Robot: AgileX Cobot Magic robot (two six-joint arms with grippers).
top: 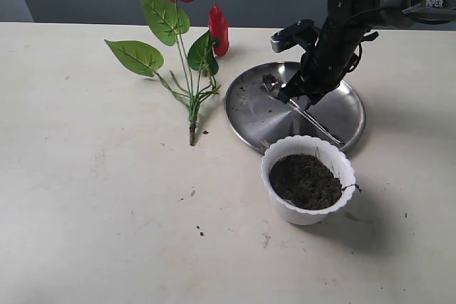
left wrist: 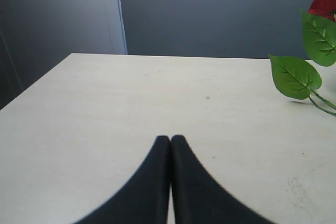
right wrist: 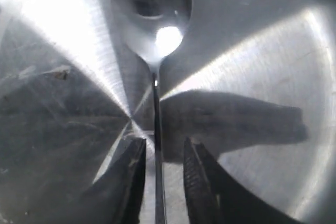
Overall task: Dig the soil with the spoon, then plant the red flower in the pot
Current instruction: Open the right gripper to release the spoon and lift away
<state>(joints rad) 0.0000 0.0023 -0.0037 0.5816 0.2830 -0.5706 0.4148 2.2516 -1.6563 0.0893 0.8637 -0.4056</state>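
Note:
The spoon (top: pixel 313 122) lies on the steel plate (top: pixel 345 108), its bowl (right wrist: pixel 152 3) at the far-left side with a bit of soil by it. My right gripper (top: pixel 293 94) hangs low over the plate, open, its fingers either side of the thin handle (right wrist: pixel 156 124) with a gap on each side. The white pot (top: pixel 292 211) stands in front of the plate, filled with dark soil (top: pixel 305 181). The red flower (top: pixel 189 55) lies on the table left of the plate. My left gripper (left wrist: pixel 170 139) is shut and empty, well above bare table; a green leaf (left wrist: pixel 295 76) shows at the edge.
The plate (right wrist: pixel 262 51) carries soil crumbs and smears. A few soil specks (top: pixel 199 231) dot the table in front of the flower. The table's far edge meets a dark wall (left wrist: pixel 210 9).

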